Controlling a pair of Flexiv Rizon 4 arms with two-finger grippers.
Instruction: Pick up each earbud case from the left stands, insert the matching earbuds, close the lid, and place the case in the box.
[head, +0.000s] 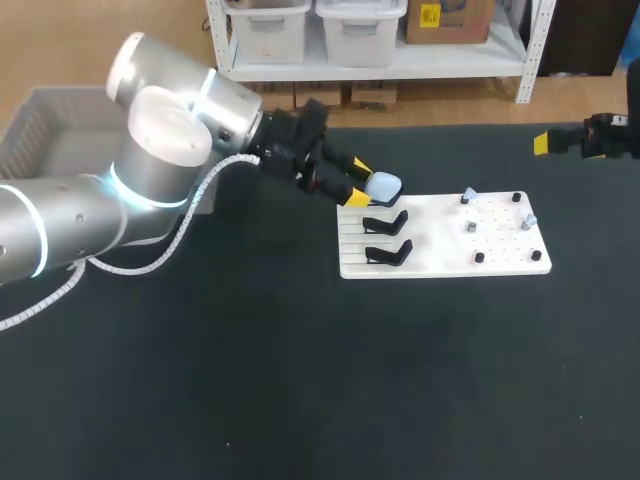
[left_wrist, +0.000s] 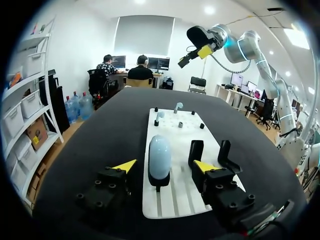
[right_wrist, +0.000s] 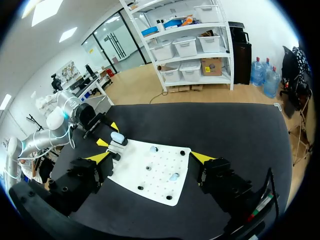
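Note:
A pale blue earbud case (head: 384, 184) rests closed on the rearmost black stand at the left end of the white board (head: 445, 262). My left gripper (head: 359, 181) is level with it and open. In the left wrist view the case (left_wrist: 159, 156) stands between the yellow fingertips (left_wrist: 125, 165) with a gap on each side. Small pale blue earbuds (head: 469, 194) (head: 528, 220) sit on the board's right half. My right gripper (right_wrist: 151, 157) hangs open and empty, high over the table's far right (head: 560, 140).
Two empty black stands (head: 386, 222) (head: 389, 252) line up in front of the case. Small black pegs (head: 479, 257) dot the board's right half. A grey bin (head: 45, 125) sits at the table's far left, behind my left arm.

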